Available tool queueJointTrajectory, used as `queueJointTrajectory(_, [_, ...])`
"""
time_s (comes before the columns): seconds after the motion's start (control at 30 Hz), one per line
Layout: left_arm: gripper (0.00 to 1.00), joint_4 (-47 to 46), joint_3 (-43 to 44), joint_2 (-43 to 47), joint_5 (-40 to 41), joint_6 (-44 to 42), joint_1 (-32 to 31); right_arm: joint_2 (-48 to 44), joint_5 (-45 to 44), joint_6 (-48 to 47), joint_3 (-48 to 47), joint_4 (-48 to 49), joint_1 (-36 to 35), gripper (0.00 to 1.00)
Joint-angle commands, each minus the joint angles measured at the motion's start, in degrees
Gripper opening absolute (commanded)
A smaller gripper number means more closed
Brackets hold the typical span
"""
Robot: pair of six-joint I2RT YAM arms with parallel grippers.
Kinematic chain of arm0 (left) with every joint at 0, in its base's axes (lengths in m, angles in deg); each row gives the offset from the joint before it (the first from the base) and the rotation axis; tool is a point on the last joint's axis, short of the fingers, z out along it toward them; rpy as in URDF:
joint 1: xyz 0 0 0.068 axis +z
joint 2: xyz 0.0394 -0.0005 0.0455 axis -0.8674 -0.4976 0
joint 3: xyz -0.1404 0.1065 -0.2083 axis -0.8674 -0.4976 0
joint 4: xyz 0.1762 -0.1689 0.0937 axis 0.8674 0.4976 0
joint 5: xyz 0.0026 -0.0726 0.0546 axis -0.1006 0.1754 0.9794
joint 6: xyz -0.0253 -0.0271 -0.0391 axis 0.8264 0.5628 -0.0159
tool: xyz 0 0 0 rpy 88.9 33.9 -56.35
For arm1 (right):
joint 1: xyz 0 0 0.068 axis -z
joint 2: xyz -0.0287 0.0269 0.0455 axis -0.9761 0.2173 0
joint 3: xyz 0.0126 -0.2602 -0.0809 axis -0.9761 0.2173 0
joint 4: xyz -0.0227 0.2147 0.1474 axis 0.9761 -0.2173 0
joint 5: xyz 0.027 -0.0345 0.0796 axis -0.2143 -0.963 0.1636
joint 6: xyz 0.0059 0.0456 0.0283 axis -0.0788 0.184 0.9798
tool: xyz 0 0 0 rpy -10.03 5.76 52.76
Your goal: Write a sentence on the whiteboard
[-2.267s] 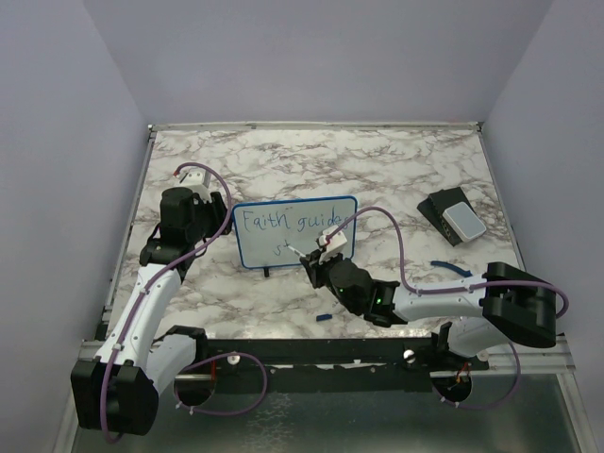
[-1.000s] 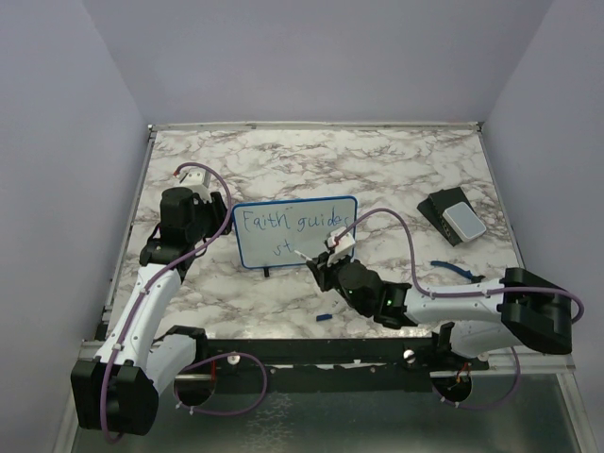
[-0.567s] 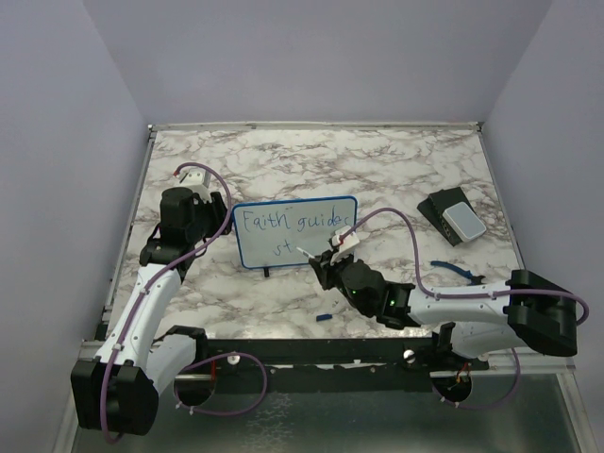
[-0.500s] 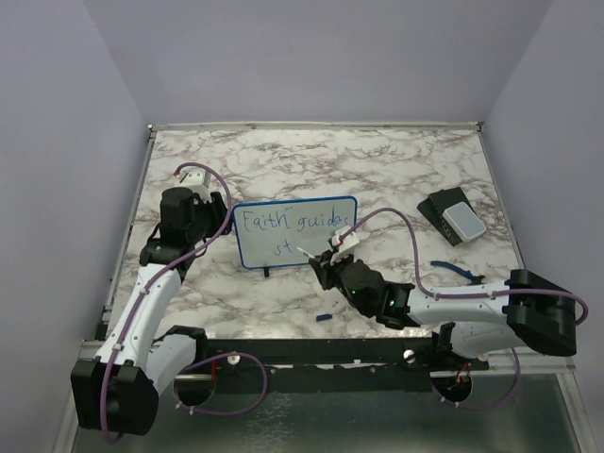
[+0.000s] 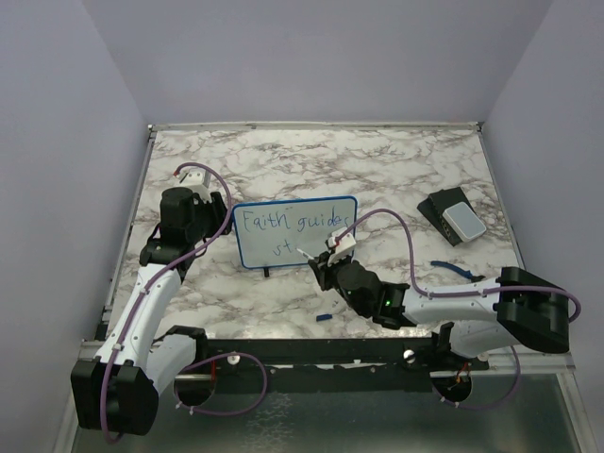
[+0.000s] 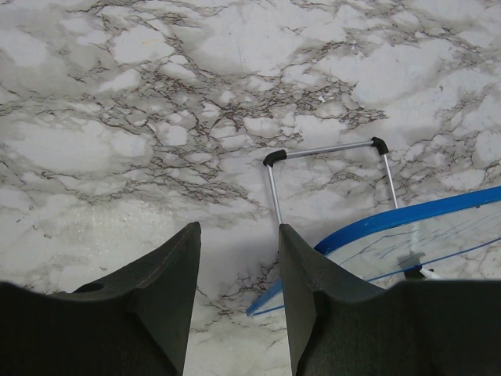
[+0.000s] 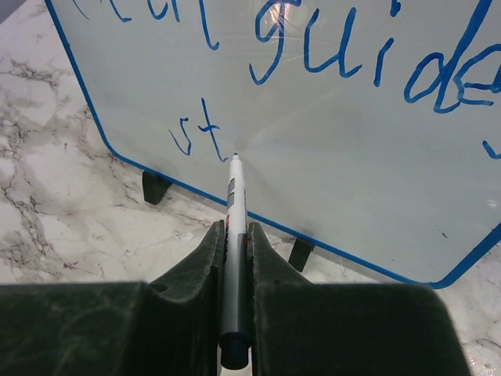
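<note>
The whiteboard (image 5: 294, 231), white with a thin blue frame, stands upright at mid-table on two black feet. Blue ink reads "Faith guides" (image 5: 288, 222) with "st" (image 7: 192, 133) below. My right gripper (image 7: 235, 235) is shut on a white and grey marker (image 7: 234, 258); its tip touches the board just right of the "st". In the top view the right gripper (image 5: 326, 267) sits in front of the board's lower right. My left gripper (image 6: 235, 243) is open and empty behind the board's left corner (image 6: 368, 235), above its wire stand (image 6: 325, 153).
A dark block with a pale grey pad (image 5: 453, 218) lies at the right. A blue marker cap (image 5: 324, 317) lies near the front edge, and a blue strip (image 5: 451, 268) lies behind my right arm. Grey walls close in the marble table (image 5: 311, 160).
The right gripper with the marker has shifted slightly right, its tip now right of "st". The left arm has not moved.
</note>
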Motion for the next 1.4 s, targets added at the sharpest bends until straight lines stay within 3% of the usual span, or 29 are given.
queueJointTrajectory(0.0, [0.46, 0.0, -0.8, 0.6, 0.6, 0.0, -0.3, 0.9, -1.9, -1.1, -1.1, 2.2, -0.1, 0.01])
queueJointTrajectory(0.93, [0.46, 0.1, -0.7, 0.8, 0.6, 0.0, -0.3, -0.9, -7.8, 0.1, 0.1, 0.1, 0.4, 0.01])
queueJointTrajectory(1.37, [0.46, 0.0, -0.8, 0.9, 0.5, 0.0, -0.3, 0.8, -5.5, -2.2, -2.1, 2.3, 0.4, 0.01])
